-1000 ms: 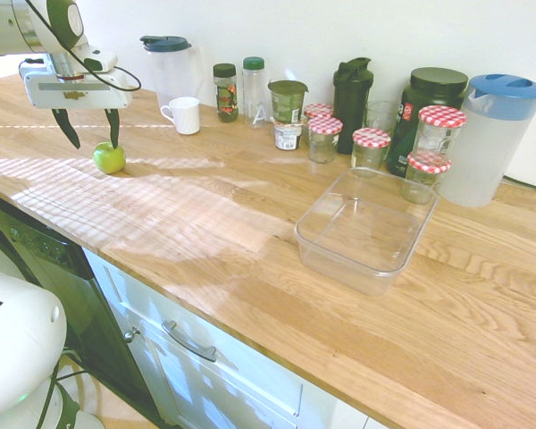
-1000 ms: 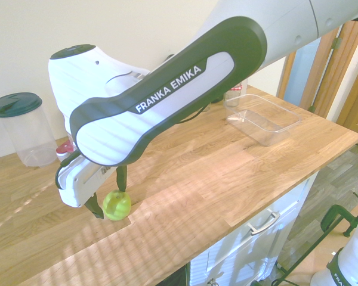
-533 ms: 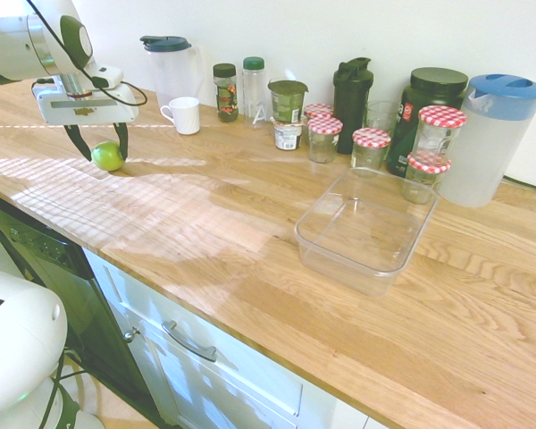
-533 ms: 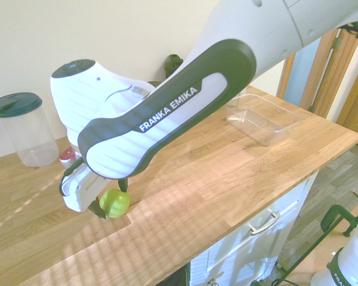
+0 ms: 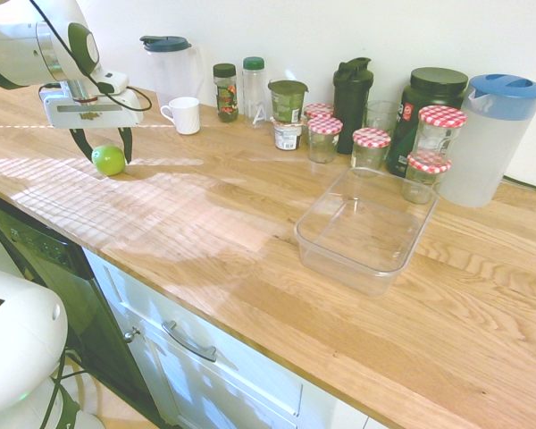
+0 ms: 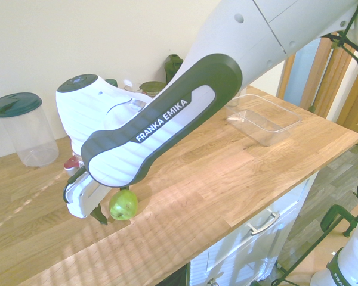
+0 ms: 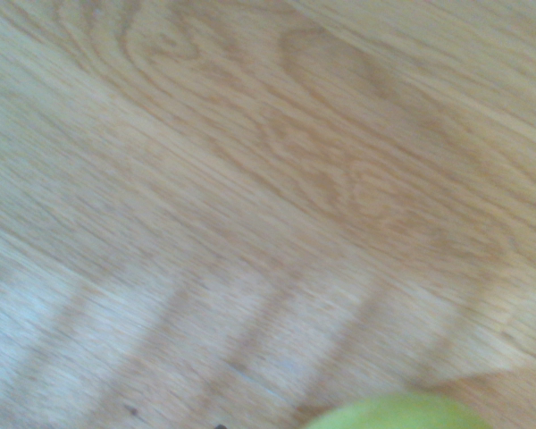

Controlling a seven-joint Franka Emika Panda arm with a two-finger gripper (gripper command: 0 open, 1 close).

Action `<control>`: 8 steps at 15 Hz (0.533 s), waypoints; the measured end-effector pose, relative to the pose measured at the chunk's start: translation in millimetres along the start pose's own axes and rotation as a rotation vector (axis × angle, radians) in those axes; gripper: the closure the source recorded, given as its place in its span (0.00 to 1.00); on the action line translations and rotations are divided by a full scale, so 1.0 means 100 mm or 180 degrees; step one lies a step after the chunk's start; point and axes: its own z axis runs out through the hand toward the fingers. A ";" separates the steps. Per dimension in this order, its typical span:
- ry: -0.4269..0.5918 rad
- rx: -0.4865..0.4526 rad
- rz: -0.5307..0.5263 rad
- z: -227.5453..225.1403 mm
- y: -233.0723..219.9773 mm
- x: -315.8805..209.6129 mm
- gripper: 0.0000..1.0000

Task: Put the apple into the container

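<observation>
Your gripper is spread w/ apple near its fingers. Pls centre it btwn them, then close gently.

Arm enters the first exterior view from the upper left, its white wrist bent so the hand hangs pointing down, low over the table. Two dark fingers spread apart, open. Second exterior view: forearm slopes down toward the hand, dark panel lettered FRANKA EMIKA along its side, hand body slightly tilted.
</observation>
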 end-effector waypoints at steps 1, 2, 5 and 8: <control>-0.0034 -0.0057 0.0003 -0.04 0.05 0.01 1.00; -0.0052 -0.0107 -0.0013 -0.08 0.09 0.01 1.00; -0.0070 -0.0154 -0.0030 -0.09 0.12 0.00 1.00; -0.0067 -0.0156 -0.0042 -0.09 0.12 -0.01 1.00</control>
